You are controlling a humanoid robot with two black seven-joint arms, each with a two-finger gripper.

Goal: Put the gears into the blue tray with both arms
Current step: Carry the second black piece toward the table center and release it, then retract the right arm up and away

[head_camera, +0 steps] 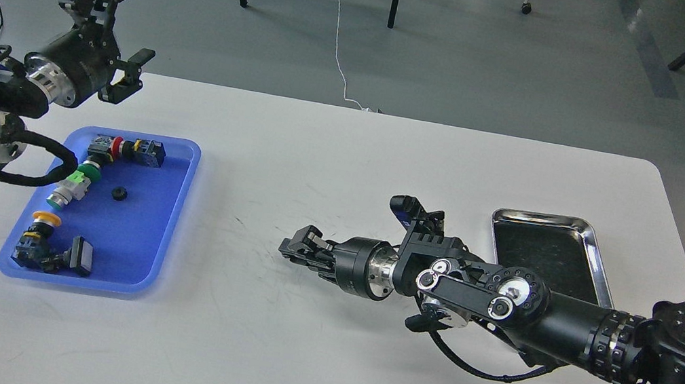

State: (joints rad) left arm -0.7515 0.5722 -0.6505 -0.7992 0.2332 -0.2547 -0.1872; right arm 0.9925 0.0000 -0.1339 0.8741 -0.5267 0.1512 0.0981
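Observation:
The blue tray (170,219) lies at the table's left. One small black gear (119,193) rests on its floor near the middle. My left gripper (120,33) hangs open above the tray's far left corner, its fingers spread wide with nothing between them. My right gripper (298,248) points left, low over the table's centre, well to the right of the blue tray. Its fingers are drawn together, and I cannot see whether anything sits between them. No other gear shows.
Several colourful push-button switches (85,175) lie along the blue tray's left side. A shiny silver tray (596,260) with a dark bottom sits at the right, partly behind my right arm. Chair legs and cables stand on the floor beyond the table.

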